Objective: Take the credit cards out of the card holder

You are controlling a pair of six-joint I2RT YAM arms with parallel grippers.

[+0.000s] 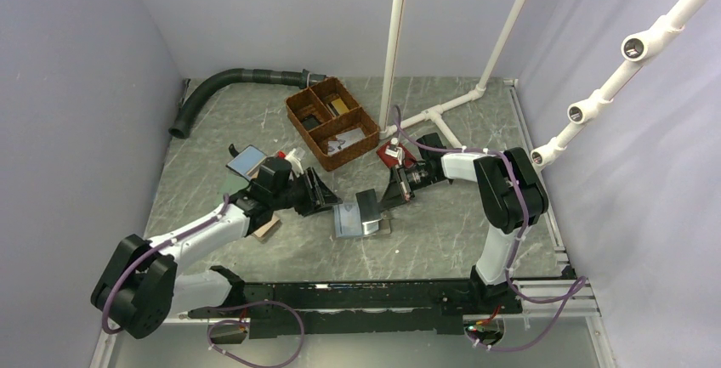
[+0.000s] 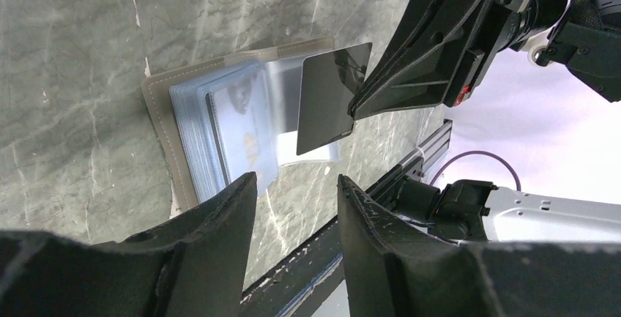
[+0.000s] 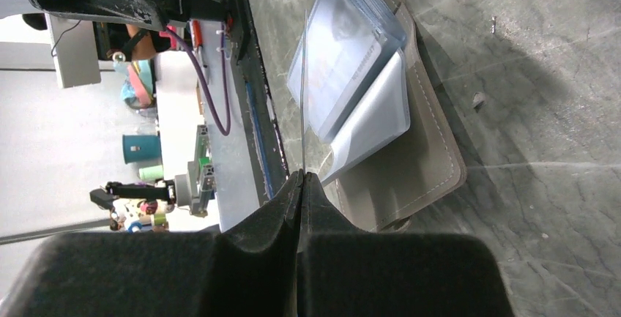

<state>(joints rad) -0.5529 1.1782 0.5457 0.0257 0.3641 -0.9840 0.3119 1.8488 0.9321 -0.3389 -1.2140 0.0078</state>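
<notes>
The card holder [image 1: 347, 222] lies open on the table between the arms, taupe-grey outside [image 3: 421, 163] with light blue sleeves [image 2: 227, 123] fanned up. My right gripper [image 3: 301, 176] is shut on one credit card [image 2: 329, 97], which looks dark in the left wrist view and stands edge-on [image 3: 303, 90] in the right wrist view. It holds that card just above the holder's right half [image 1: 371, 205]. My left gripper [image 2: 296, 185] is open with nothing between its fingers, hovering just left of the holder [image 1: 327, 200]. More cards show inside the sleeves.
A compartmented wicker basket [image 1: 332, 121] stands behind the holder, with a red wallet [image 1: 395, 154] to its right. A blue wallet [image 1: 246, 160] lies by my left arm, a small wooden block [image 1: 268, 230] under the arm. A black hose [image 1: 221, 87] and white pipes [image 1: 442, 117] lie at the back.
</notes>
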